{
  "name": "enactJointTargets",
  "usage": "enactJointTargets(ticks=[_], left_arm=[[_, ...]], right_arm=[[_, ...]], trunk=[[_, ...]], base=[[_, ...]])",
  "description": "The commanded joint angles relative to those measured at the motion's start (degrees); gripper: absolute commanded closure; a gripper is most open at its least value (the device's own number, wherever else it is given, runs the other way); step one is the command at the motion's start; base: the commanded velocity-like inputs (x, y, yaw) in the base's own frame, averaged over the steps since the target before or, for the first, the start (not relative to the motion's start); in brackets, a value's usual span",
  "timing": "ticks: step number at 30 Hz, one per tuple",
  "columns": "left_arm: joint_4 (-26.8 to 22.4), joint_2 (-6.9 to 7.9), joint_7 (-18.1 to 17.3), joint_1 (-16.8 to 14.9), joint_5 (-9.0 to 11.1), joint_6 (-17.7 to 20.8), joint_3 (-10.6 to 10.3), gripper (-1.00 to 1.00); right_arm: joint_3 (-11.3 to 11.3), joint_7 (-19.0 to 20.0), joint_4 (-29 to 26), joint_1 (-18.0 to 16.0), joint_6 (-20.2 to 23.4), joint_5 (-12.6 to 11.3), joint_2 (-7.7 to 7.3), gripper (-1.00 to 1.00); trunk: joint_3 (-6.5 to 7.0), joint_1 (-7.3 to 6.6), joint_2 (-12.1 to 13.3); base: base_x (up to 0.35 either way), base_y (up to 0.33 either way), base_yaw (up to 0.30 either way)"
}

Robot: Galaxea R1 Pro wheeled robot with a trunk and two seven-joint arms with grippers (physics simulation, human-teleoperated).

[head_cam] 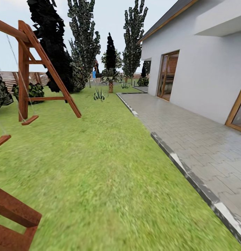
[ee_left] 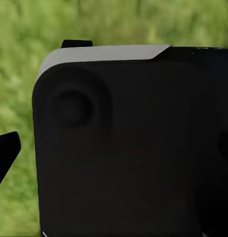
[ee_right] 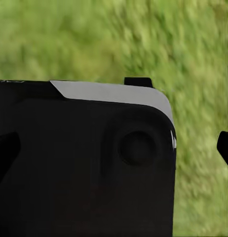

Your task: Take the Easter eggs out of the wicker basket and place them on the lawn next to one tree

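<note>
In both wrist views a large black housing blocks most of the picture, so whether the jaws are spread or pressed together cannot be told, nor whether they hold or touch anything. In the left wrist view the left gripper (ee_left: 5, 158) shows as a dark tip at the edge beside the housing, over blurred grass. In the right wrist view the right gripper (ee_right: 225, 148) shows the same way, a dark tip at the edge, with green grass behind it.

From the head, the lawn (head_cam: 99, 174) spreads wide and flat from 6 o'clock up to about 12, bright green and mottled. A grey kerb (head_cam: 190, 177) runs from 5 o'clock toward 12, dividing the grass from a grey paved patio (head_cam: 204, 139) at 3 o'clock. Beyond the patio stands a white house (head_cam: 204, 69) with wood-framed glass doors (head_cam: 167, 75).

At 9 to 10 o'clock a red-brown wooden swing frame (head_cam: 47, 66) stands on the grass, with a swing seat (head_cam: 30, 120) hanging low near its legs; another timber piece (head_cam: 12, 212) sits at 7 o'clock, close to the camera. Tall dark conifers (head_cam: 85, 42) rise at 11 to 12 o'clock, with a short palm (head_cam: 110, 82) and a spiky plant (head_cam: 99, 94) below them. A slatted fence (head_cam: 12, 78) closes the garden at 9 o'clock, behind dark shrubs (head_cam: 33, 91).

No eggs or basket can be made out here; of the task's things, the lawn lies all around.
</note>
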Motion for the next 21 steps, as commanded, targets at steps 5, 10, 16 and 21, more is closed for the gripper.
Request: enactJointTargets(ticks=[5,10,16,21], left_arm=[[-0.13,-0.04,-0.11,0.03,0.02,0.03,-0.04,-1.0],[-0.13,-0.02,-0.15,0.04,-0.13,0.03,-0.14,-1.0],[-0.13,0.0,-0.15,0.04,-0.05,0.03,-0.12,-1.0],[-0.13,0.17,-0.15,0.01,-0.05,0.03,-0.05,-1.0]], right_arm=[[0.02,0.01,0.05,-0.03,-0.18,0.03,0.01,-1.0],[0.02,0.01,0.05,-0.03,-0.18,0.03,0.01,-1.0],[0.02,0.01,0.05,-0.03,-0.18,0.03,0.01,-1.0],[0.02,0.01,0.05,-0.03,-0.18,0.03,0.01,-1.0]], trunk=[[-0.04,0.03,-0.02],[-0.04,0.03,-0.02],[-0.04,0.03,-0.02],[-0.04,0.03,-0.02]], base=[[0.253,-0.213,0.0],[0.258,-0.207,0.0],[0.294,-0.147,0.0],[0.319,-0.036,0.0]])
